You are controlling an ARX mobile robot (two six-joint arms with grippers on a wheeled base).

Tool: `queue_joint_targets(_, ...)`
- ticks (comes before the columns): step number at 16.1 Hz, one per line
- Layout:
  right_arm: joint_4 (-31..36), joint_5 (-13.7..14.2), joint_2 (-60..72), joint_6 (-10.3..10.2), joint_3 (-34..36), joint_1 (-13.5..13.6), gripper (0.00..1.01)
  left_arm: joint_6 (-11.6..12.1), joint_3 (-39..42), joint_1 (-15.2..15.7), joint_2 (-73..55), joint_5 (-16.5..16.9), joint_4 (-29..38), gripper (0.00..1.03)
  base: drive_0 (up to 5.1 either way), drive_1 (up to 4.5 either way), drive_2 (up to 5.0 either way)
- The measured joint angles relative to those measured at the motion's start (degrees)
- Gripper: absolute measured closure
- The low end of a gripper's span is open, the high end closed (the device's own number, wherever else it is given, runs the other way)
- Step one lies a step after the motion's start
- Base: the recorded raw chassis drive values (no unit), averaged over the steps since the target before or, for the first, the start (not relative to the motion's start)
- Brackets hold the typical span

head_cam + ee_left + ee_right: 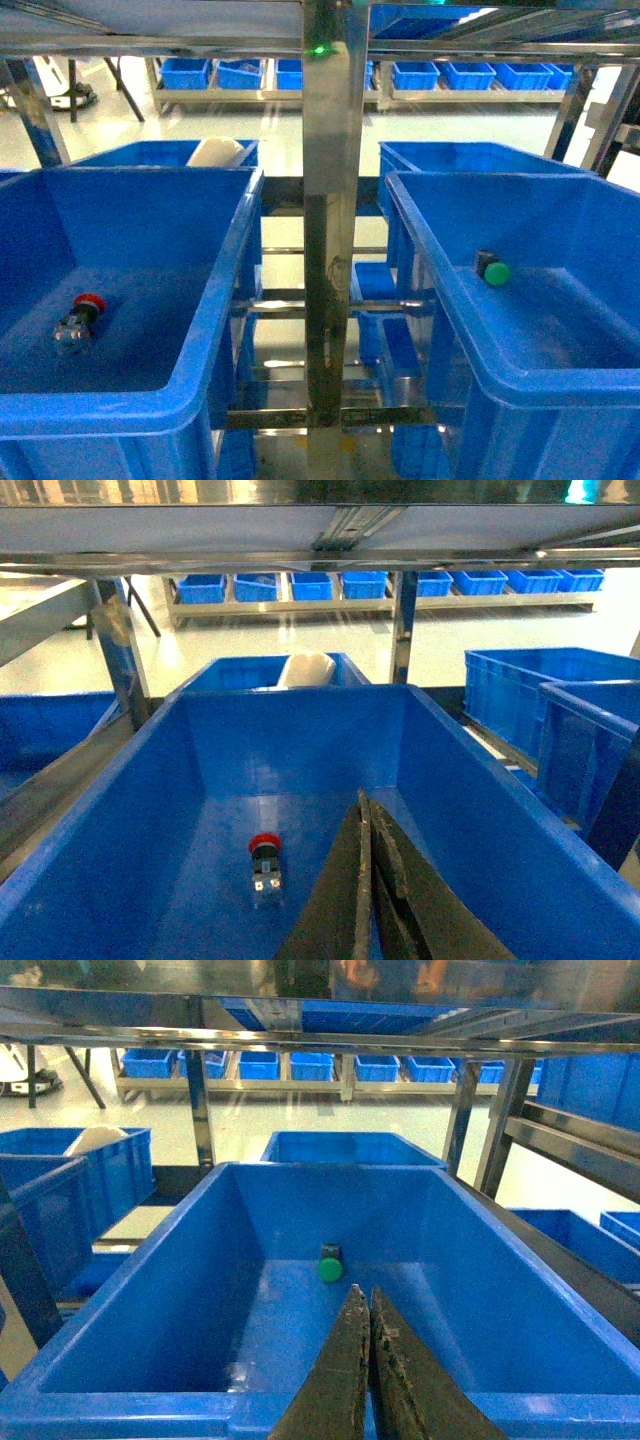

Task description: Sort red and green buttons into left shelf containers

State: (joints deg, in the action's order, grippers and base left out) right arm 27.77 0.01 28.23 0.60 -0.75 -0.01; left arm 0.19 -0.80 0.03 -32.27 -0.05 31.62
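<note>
Both hands clenched, empty. Green button [330, 1266] ahead of right hand [362, 1305], in right bin [180, 1260]; smooth dome risks slipping from grip.

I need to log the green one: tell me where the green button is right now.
The green button lies alone on the floor of the right-hand blue bin in the head view, toward its back left; the right wrist view shows it ahead of the right gripper, near the far wall.

Left bin [215, 300]: near rim cut off at frame bottom. Right bin [430, 260]: cut at right edge. White obj. [215, 152] behind: partly hidden, unidentifiable.
</note>
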Motion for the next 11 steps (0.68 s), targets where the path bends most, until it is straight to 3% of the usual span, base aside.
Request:
queue_joint_targets(6, -10.8, 0.0, -11.3, 0.0, 0.0, 0.0, 0.99, 0.0, 0.0, 0.0, 12.8, 0.0, -12.1, 1.01, 0.0, 0.0, 0.0)
queue_joint_targets(11, -14.3, 0.0, -14.9, 0.0, 0.0, 0.0, 0.99, 0.0, 0.0, 0.0, 17.1, 0.0, -16.3, 1.01, 0.0, 0.0, 0.0)
